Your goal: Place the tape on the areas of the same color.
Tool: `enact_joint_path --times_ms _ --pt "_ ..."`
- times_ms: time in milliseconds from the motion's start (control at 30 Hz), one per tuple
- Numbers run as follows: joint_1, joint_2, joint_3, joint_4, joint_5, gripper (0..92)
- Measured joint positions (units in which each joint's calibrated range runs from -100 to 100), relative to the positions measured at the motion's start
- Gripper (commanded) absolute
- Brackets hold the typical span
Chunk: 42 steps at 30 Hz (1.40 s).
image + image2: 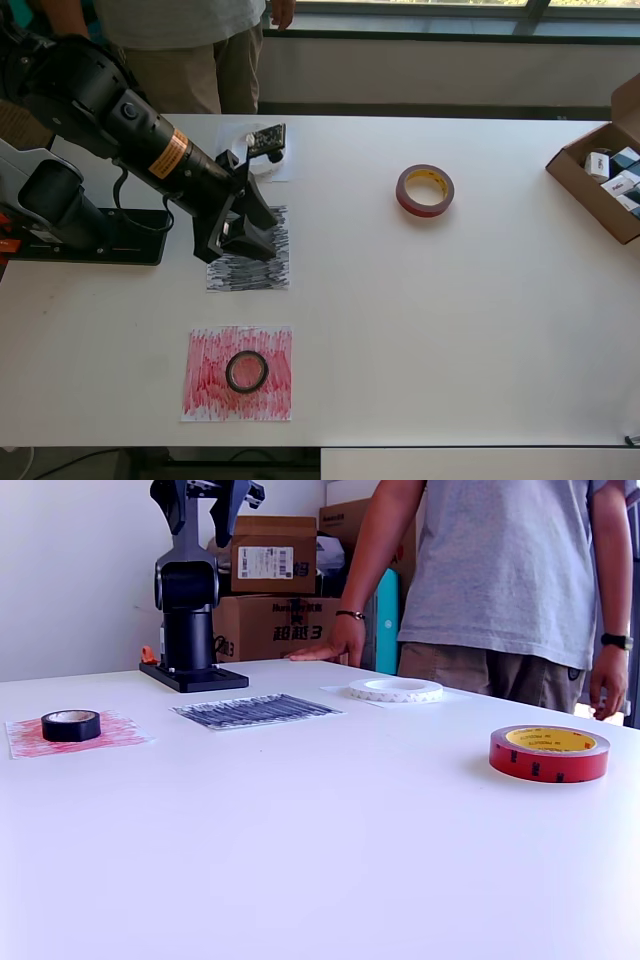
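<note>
My gripper [238,238] hangs open and empty well above the scribbled black-grey sheet [255,272]; in the exterior view the gripper [200,520] is high over the table. The small black-grey roll [246,371] lies flat on the scribbled red sheet [205,385]. The dark red roll [425,190] with a yellowish core rests on bare table, far from any sheet. Partly hidden by the arm in the overhead view, the white ring [396,689] lies on the plain white sheet [282,168].
An open cardboard box [585,190] holding small packaged boxes stands at the overhead view's right edge. A person [500,580] stands at the far side with a hand [325,650] on the table. The arm's black base plate [90,245] is at the left.
</note>
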Motion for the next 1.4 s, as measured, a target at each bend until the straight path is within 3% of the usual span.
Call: enact_joint_path --times_ms 667,1167,1400 --pt "-9.52 3.87 6.52 1.04 0.00 59.2" --pt "-13.08 22.39 -6.76 1.65 0.00 59.2" --pt "-14.59 28.73 -12.76 8.10 0.00 59.2"
